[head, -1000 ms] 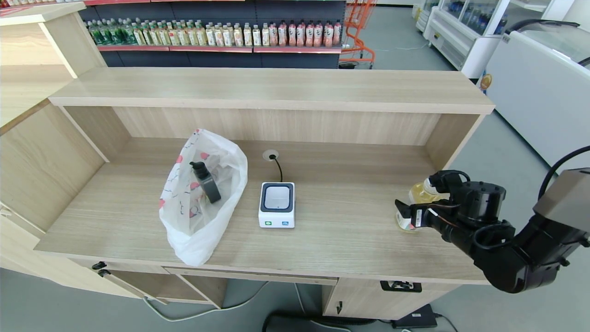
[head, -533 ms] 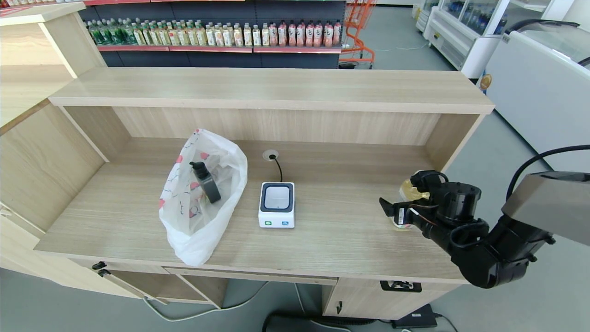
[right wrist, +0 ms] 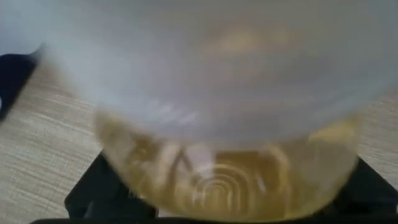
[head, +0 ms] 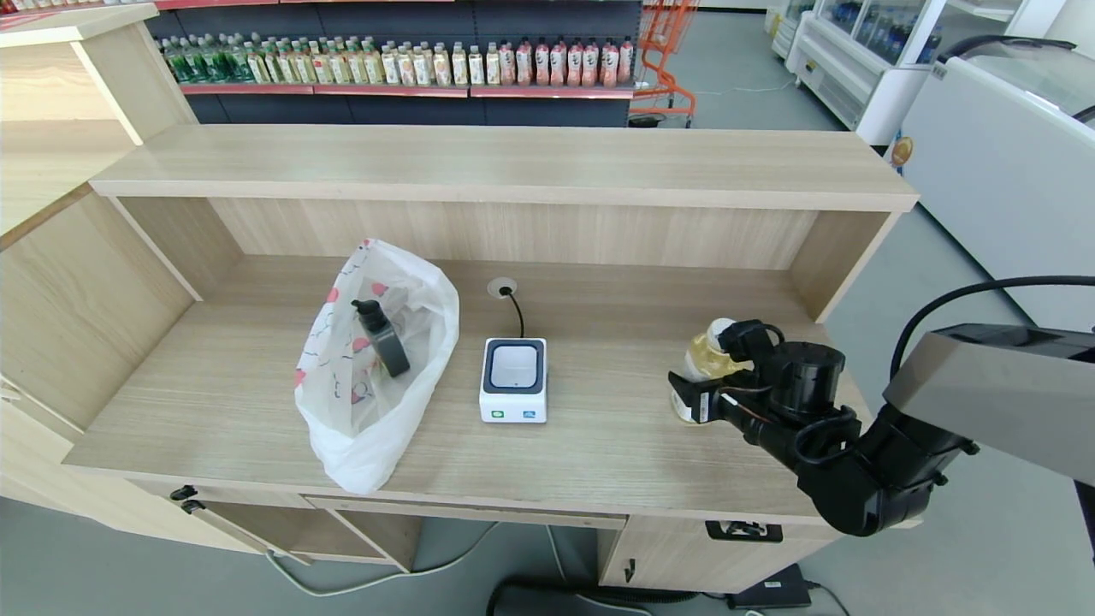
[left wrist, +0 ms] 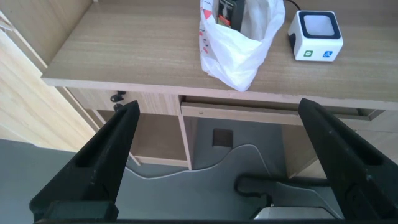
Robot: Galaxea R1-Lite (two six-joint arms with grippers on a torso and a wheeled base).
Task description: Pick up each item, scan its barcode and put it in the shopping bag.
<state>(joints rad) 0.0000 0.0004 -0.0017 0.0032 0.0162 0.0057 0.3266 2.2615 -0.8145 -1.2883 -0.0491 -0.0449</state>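
Right gripper (head: 695,395): clenched on a bottle (head: 707,358) of yellow liquid. Scanner (head: 513,378) to its left, shopping bag (head: 349,428) beyond that. Left gripper (left wrist: 219,107): fingers spread, holding nothing.

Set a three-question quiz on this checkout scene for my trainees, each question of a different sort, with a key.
1. What does the right gripper hold? A) a bottle of yellow liquid B) a can C) nothing
2. True or false: the barcode scanner stands on the counter between the shopping bag and that bottle.
3. Fill in: a dark pump bottle already sits inside the ____.
Key: 1 A; 2 true; 3 shopping bag.
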